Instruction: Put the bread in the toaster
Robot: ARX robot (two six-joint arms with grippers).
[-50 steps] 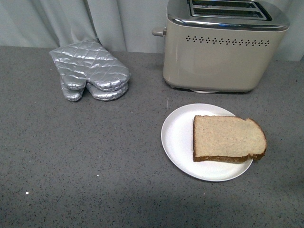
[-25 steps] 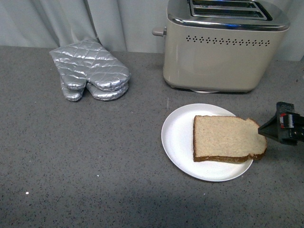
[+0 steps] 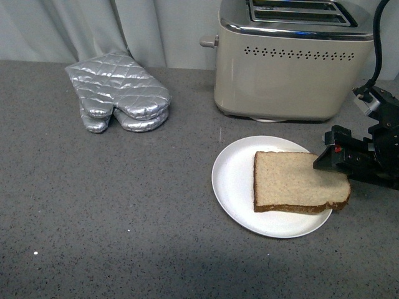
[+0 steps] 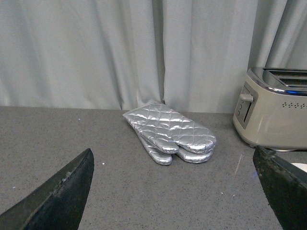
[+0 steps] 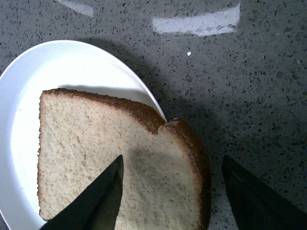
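Gleaming as polished chrome over smooth cream sides on the two-slot toaster [image 3: 280,81], shimmering as quilted silver cloth on the oven mitts [image 3: 118,93].

No text, brand, number or sign can be read in any view. The toaster [image 3: 280,75], at the far edge of the surface [image 3: 124,205], shows only a row of small holes on its beige side. The small red spot on the right gripper [image 3: 324,161] is too small to tell whether it is lettering.
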